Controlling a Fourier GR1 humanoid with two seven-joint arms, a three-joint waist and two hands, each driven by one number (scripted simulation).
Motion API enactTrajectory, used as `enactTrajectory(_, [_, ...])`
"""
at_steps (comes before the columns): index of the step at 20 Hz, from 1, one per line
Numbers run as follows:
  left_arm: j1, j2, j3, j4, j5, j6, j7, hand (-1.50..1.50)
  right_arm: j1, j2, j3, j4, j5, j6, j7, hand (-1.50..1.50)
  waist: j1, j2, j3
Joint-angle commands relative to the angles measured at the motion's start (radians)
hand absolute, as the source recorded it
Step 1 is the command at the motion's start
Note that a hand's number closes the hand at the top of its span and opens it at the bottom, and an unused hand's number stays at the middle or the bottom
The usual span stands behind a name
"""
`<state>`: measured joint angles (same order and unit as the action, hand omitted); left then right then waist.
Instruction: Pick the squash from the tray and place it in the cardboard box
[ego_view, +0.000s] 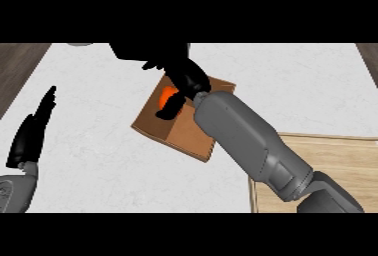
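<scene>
Head view, looking steeply down. My right hand (184, 75) hangs over the open brown cardboard box (184, 135), its black fingers curled round the orange squash (167, 94). Only a small orange patch of the squash shows between palm and fingertips, inside the box's outline. Whether it rests on the box floor or is held above it cannot be told. My left hand (33, 132) rests open, fingers up, at the view's left, over the white marbled surface (111, 165). The light wooden tray (332, 155) lies at lower right, partly beneath my right forearm.

Risks, as I judge them: the box sits skewed to my reach, so a release close to a wall could let the squash catch the rim and roll out. Curled fingers drawn back too low could also snag a wall and drag or tip the box.

Orientation: too much of the squash is hidden for its long axis, or the way it points, to be read.
</scene>
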<state>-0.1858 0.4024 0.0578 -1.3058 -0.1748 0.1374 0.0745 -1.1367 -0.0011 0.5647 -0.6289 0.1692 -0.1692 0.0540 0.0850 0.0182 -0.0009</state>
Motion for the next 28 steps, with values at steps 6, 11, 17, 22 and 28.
enactTrajectory(6, [0.011,-0.013,0.007,-0.005,-0.010,0.006,0.013,0.00,-0.010,0.001,0.000,0.054,-0.175,-0.101,-0.207,-1.50,-0.020,-0.004,0.001])
enactTrajectory(11, [0.009,-0.013,0.013,0.006,-0.014,0.004,0.003,0.00,-0.023,0.001,-0.069,0.042,-0.296,-0.174,-0.262,-1.50,-0.023,-0.005,0.001])
enactTrajectory(17, [0.050,-0.004,0.039,0.008,-0.011,0.001,-0.019,0.00,-0.066,-0.060,-0.258,0.129,-0.376,-0.026,-0.386,-1.50,-0.055,-0.008,0.001])
enactTrajectory(22, [0.084,-0.019,0.060,0.029,-0.007,0.014,-0.078,0.00,0.004,-0.182,-0.318,0.157,-0.396,0.093,-0.443,-1.50,-0.071,-0.013,0.001])
enactTrajectory(28, [0.063,-0.015,0.058,0.002,-0.017,0.006,-0.034,0.00,0.030,-0.378,-0.385,0.267,-0.407,0.275,-0.528,-1.50,-0.058,-0.005,0.002])
